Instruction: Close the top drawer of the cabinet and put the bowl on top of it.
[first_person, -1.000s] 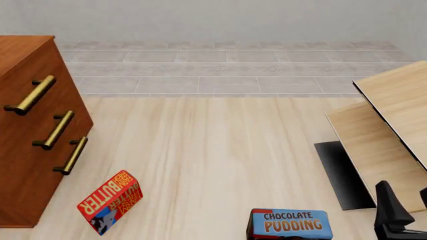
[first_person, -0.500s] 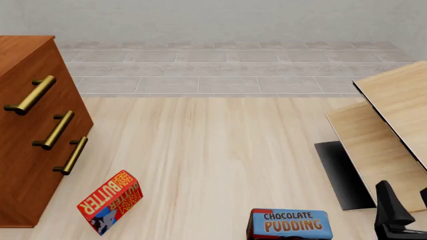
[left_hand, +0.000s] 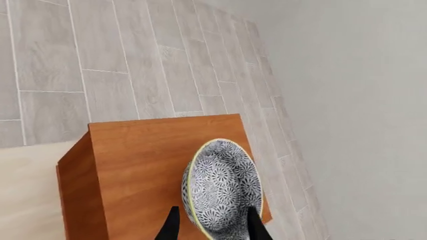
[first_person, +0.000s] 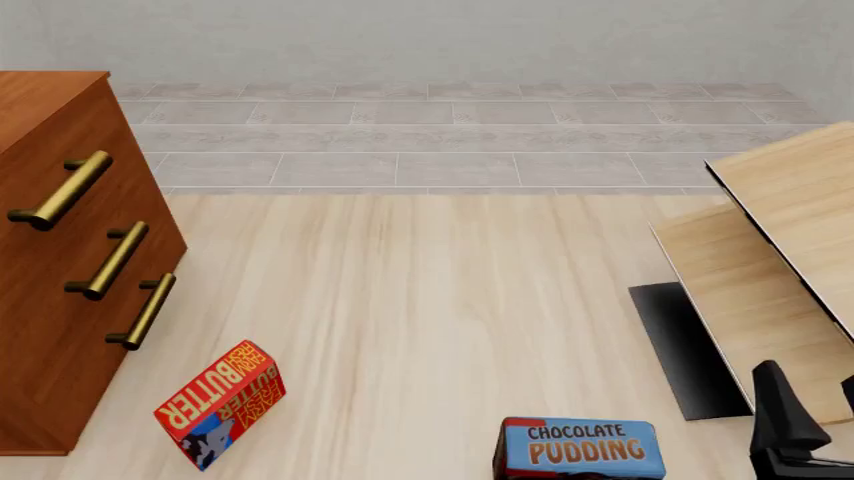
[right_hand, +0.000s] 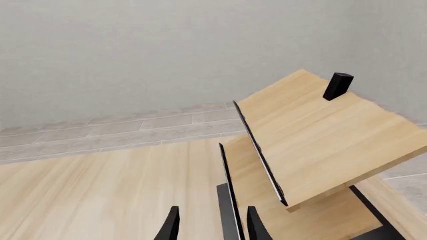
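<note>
Left gripper (left_hand: 212, 227) jaws straddle the rim of the bowl (left_hand: 223, 187); contact cannot be confirmed. The bowl sits tilted over the cabinet (left_hand: 143, 165) top near its far edge. Right gripper (right_hand: 212, 225) jaws stand apart, empty.

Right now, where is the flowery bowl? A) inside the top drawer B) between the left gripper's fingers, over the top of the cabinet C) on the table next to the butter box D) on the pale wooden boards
B: the left wrist view shows the bowl tilted between the left gripper fingers, with the cabinet top behind it.
</note>
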